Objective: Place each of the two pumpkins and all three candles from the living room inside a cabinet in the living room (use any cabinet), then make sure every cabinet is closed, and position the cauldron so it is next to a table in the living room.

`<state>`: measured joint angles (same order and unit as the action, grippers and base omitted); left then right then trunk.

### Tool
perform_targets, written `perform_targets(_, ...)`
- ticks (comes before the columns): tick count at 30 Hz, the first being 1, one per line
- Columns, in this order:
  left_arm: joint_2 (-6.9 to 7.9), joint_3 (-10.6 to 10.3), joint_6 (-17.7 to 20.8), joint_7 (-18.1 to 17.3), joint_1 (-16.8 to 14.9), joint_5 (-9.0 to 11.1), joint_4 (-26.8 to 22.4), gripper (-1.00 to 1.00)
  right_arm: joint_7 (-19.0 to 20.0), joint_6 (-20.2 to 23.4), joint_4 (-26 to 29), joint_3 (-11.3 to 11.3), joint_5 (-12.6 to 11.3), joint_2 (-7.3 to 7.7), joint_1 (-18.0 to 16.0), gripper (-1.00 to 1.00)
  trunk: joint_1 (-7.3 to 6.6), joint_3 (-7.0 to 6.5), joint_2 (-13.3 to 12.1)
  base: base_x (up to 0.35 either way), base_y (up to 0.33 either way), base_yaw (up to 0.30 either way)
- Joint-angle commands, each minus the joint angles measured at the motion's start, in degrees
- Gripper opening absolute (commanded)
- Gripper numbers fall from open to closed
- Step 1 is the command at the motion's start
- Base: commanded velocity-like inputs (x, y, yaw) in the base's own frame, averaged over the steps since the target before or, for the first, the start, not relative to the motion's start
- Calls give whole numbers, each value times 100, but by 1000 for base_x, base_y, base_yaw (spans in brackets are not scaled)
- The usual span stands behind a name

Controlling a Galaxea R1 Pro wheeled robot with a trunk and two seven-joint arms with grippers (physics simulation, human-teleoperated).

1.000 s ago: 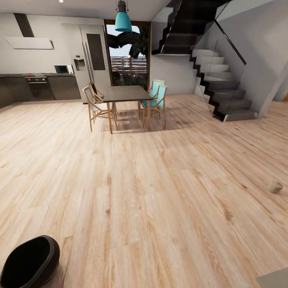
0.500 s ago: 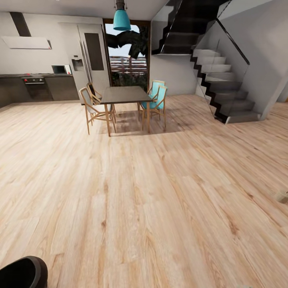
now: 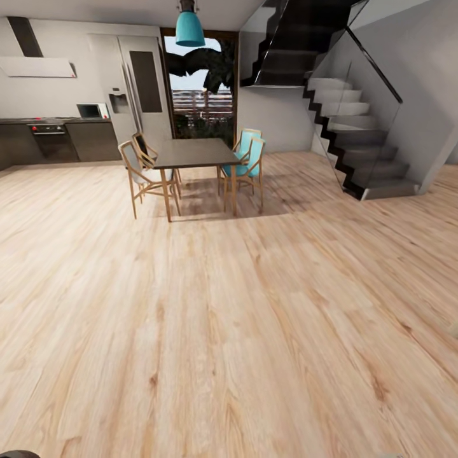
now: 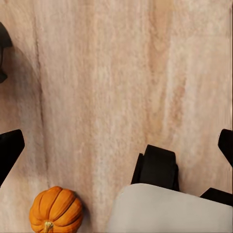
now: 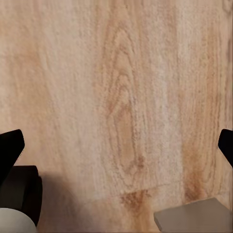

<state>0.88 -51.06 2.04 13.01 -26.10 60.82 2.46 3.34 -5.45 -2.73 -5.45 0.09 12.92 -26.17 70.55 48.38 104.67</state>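
Observation:
One orange ribbed pumpkin (image 4: 55, 209) lies on the wooden floor in the left wrist view, beside the robot's grey-white base (image 4: 165, 208). My left gripper (image 4: 116, 148) hangs open above the floor with nothing between its black fingertips (image 4: 9, 150); the pumpkin sits below and to one side of it. My right gripper (image 5: 116, 145) is also open over bare planks, its fingertips (image 5: 9, 148) at the picture's edges. A thin dark sliver of the cauldron (image 3: 14, 454) shows at the head view's lower left corner.
A wide wooden floor (image 3: 229, 331) stretches ahead. A dark dining table (image 3: 194, 154) with several chairs (image 3: 141, 173) stands in the middle distance. Kitchen units (image 3: 57, 137) are at the back left, and a staircase (image 3: 362, 140) with a glass rail rises at the right.
The camera has moved: the whole view has slid, so the cauldron has dropped almost out at the lower left and the small beige candle on the right has left the picture.

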Motion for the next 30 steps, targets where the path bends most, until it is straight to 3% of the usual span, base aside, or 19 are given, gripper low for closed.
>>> perform_targets(1,0,0,1,0,0,0,0,100,0,0,0,0,0,0,-1,100,0,0,0,325,-81,0)
perform_targets(30,0,0,-2,0,0,-2,0,100,0,0,0,0,0,-7,-2,100,0,0,0,325,-81,0)
